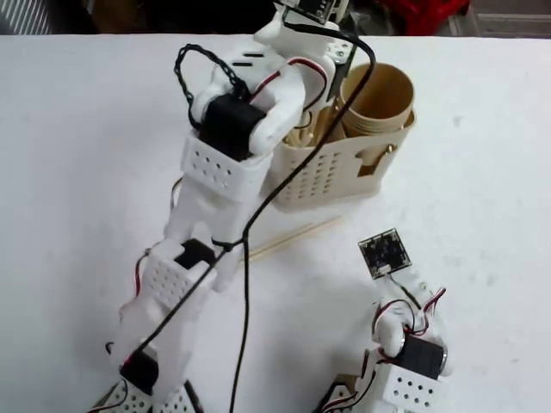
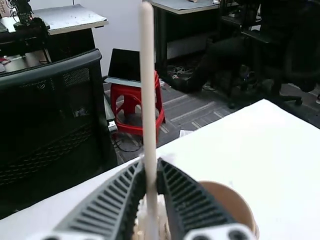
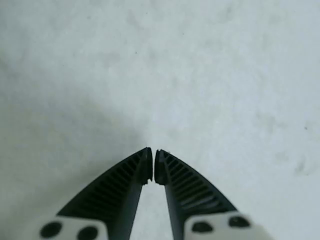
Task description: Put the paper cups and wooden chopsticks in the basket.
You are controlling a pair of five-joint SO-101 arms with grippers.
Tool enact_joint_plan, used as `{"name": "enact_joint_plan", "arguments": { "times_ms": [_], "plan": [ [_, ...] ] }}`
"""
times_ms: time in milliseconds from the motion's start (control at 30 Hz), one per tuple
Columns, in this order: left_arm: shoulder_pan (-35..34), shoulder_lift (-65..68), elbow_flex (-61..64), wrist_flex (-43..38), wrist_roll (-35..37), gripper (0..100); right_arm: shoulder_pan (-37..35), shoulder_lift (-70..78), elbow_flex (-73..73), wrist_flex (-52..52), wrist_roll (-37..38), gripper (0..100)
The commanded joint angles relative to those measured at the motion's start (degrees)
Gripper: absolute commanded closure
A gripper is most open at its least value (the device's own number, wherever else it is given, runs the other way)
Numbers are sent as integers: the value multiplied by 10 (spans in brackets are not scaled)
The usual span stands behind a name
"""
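Left gripper [image 2: 151, 172] is closed tight on a pale round wooden chopstick [image 2: 146, 75], pinched low on the stick between the two black ribbed fingers [image 2: 120, 195]. The stick stands straight up past the fingertips. A tan paper cup [image 2: 229, 204] sits just below and beside the gripper tips, open mouth up. In the high view the left arm [image 1: 224, 155] stretches long from the near table edge, with the elbow raised and the wrist bent down over a cream perforated plastic basket [image 1: 331, 176]. The paper cup stands upright inside that basket, on the side away from the arm. Two more wooden chopsticks lie flat on the white table [image 1: 86, 129], outside the basket, behind the left gripper beside the arm's middle links. Right arm [image 1: 409, 353] is folded low near the table's near edge, well apart from the basket, wrist pointing down. Right gripper [image 3: 152, 162] has its black fingertips all but touching, only a sliver between them, and it holds nothing. It hangs over bare tabletop. Beyond the left gripper, off the table, are a red plastic stool [image 2: 132, 102] and a black mesh chair [image 2: 50, 115].
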Motion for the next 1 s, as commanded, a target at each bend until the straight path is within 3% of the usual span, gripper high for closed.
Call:
{"name": "enact_joint_plan", "arguments": {
  "times_ms": [0, 300, 400, 533, 633, 767, 967],
  "plan": [
    [-9, -7, -22, 3, 6, 908, -5, -2, 6, 3, -1, 967],
    [-39, -15, -24, 41, 4, 906, -6, -2, 6, 3, -1, 967],
    [-58, -42, -23, 105, 2, 906, -5, -2, 6, 3, -1, 967],
    [-99, -127, -20, 255, -32, 906, -5, -2, 6, 3, -1, 967],
    [-155, -188, 16, 260, -100, 961, -5, -2, 6, 3, -1, 967],
    [-241, -281, 170, 261, -103, 961, -4, -2, 6, 3, -1, 967],
    [-246, -480, 640, 250, -214, 928, -4, -2, 6, 3, -1, 967]
  ]
}}
